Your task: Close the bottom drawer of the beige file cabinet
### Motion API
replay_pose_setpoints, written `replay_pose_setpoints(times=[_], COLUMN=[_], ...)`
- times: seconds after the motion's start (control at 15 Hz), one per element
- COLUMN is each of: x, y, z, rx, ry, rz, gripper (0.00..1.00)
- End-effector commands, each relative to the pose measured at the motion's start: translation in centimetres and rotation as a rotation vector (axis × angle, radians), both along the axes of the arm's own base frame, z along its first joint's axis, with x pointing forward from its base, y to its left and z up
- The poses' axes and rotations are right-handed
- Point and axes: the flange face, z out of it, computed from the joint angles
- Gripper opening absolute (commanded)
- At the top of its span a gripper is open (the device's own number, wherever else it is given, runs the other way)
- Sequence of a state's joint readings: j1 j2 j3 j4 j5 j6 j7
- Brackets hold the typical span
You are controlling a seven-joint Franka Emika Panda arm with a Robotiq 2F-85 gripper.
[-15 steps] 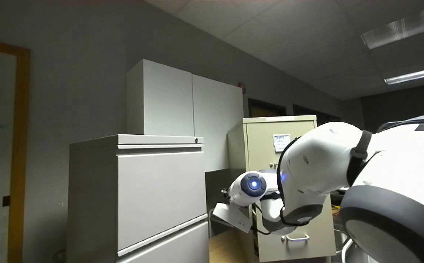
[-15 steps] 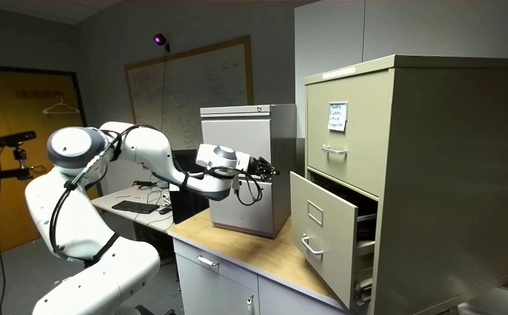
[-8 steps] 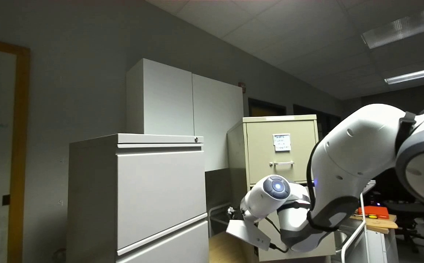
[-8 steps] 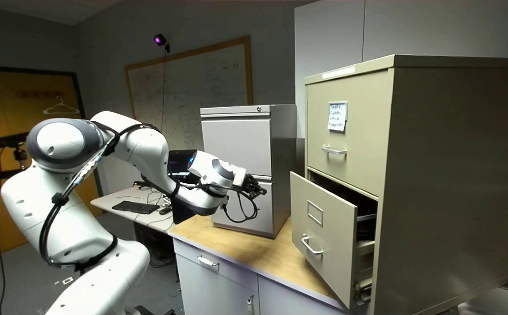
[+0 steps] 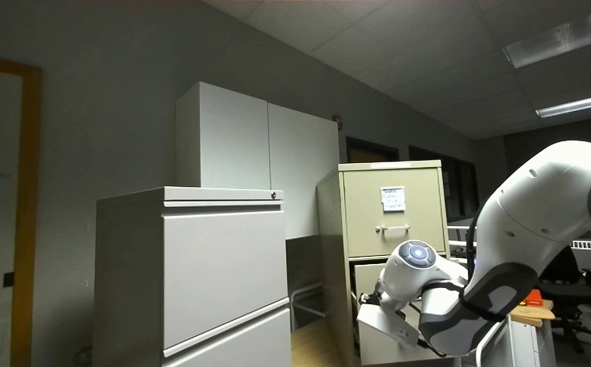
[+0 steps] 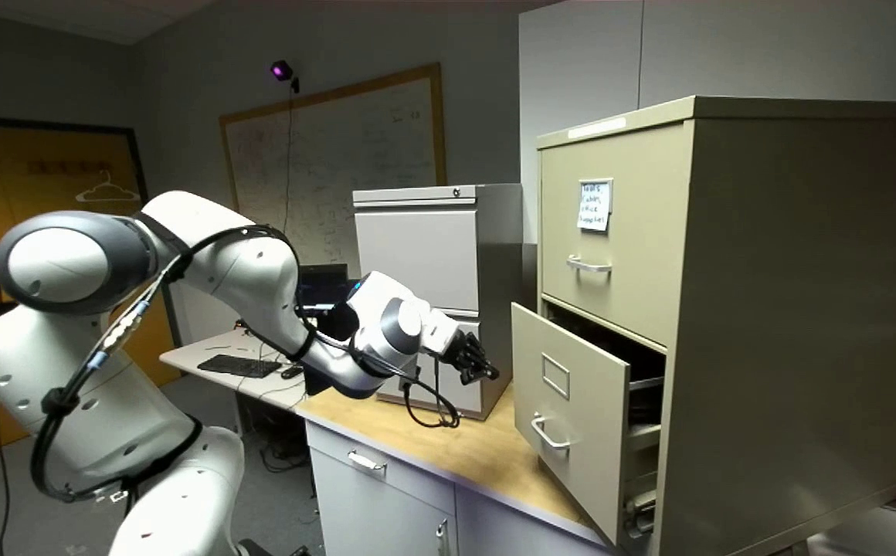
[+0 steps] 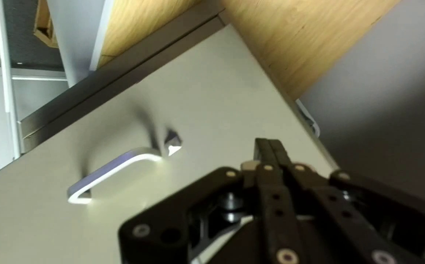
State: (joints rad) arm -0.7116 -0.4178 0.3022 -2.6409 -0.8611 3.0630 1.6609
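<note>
The beige file cabinet (image 6: 614, 166) stands upright in both exterior views (image 5: 387, 176). Its top drawer is shut. Its bottom drawer (image 6: 587, 386) is pulled part way out, with a dark gap above and beside its front. The drawer's silver handle (image 6: 548, 434) also shows in the wrist view (image 7: 113, 170), left of the fingers. My gripper (image 6: 488, 374) is shut and empty, tilted downward in front of the drawer front, with a gap between them in that exterior view. In the wrist view the fingertips (image 7: 269, 143) lie over the drawer front (image 7: 212, 95), near its side edge.
A pale grey cabinet (image 6: 417, 255) stands beside the gripper on a wooden counter (image 6: 456, 440). A white two-door cupboard (image 5: 234, 137) is behind. A desk with a keyboard (image 6: 239, 365) is at the back. A white rail (image 7: 5, 73) runs near the drawer's far side.
My gripper has moved lower and tilted down; in an exterior view it has shifted right across the cabinet's front. The arm's elbow has swung outward. The drawer has not moved.
</note>
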Motion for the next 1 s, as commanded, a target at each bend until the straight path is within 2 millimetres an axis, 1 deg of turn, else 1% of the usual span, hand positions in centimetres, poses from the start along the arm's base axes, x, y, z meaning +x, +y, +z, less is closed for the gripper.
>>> replay_pose_setpoints(times=[0.0, 0.13, 0.27, 0.33, 0.47, 0.6, 0.73, 0.8, 0.93], x=[-2.9, -3.9, -4.4, -4.6, -4.3, -3.6, -2.5, -1.7, -0.6], y=[-3.0, -5.4, -7.1, -7.8, -8.9, -9.2, -8.7, -8.1, -6.8], z=[3.9, 6.4, 8.6, 9.6, 10.7, 11.0, 10.4, 9.6, 8.6], rx=[-0.021, -0.034, -0.061, -0.076, -0.083, -0.067, -0.034, -0.001, 0.042], ry=[-0.023, -0.058, -0.094, -0.110, -0.127, -0.127, -0.114, -0.100, -0.073], rz=[-0.143, -0.237, -0.309, -0.337, -0.365, -0.361, -0.336, -0.311, -0.276], gripper=[0.00, 0.00, 0.00, 0.00, 0.00, 0.00, 0.00, 0.00, 0.00])
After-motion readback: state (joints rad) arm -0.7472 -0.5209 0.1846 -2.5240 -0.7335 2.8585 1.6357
